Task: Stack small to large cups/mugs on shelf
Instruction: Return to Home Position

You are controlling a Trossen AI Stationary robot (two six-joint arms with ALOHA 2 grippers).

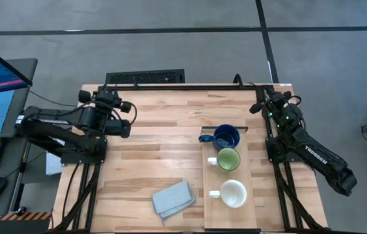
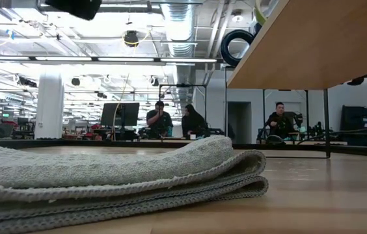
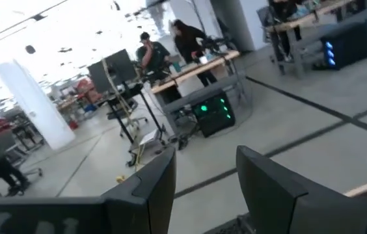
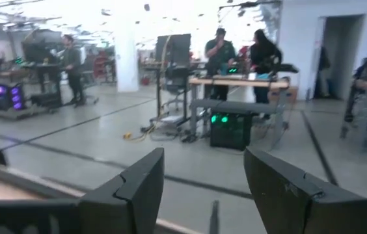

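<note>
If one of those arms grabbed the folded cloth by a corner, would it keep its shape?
Probably not: the cloth lies in soft, rounded folds, so it would likely droop and unfold. Its coarse weave suggests a light, easy-to-grip thing. Pushed, it would probably bunch rather than slide whole.

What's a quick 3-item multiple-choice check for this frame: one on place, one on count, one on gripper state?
1. Where is the folded cloth? A on the shelf; B on the tabletop beside the shelf; C over a mug.
2. How many mugs stand on the shelf? A one; B two; C three.
3. How are the left gripper and right gripper? A both open, empty; B left shut on a mug; C right shut on the cloth.
1 B: the high view shows it on bare wood, apart from the plank.
2 C: blue mug, green mug and white mug sit in a row there.
3 A: each wrist view shows spread fingers, nothing between.
</note>
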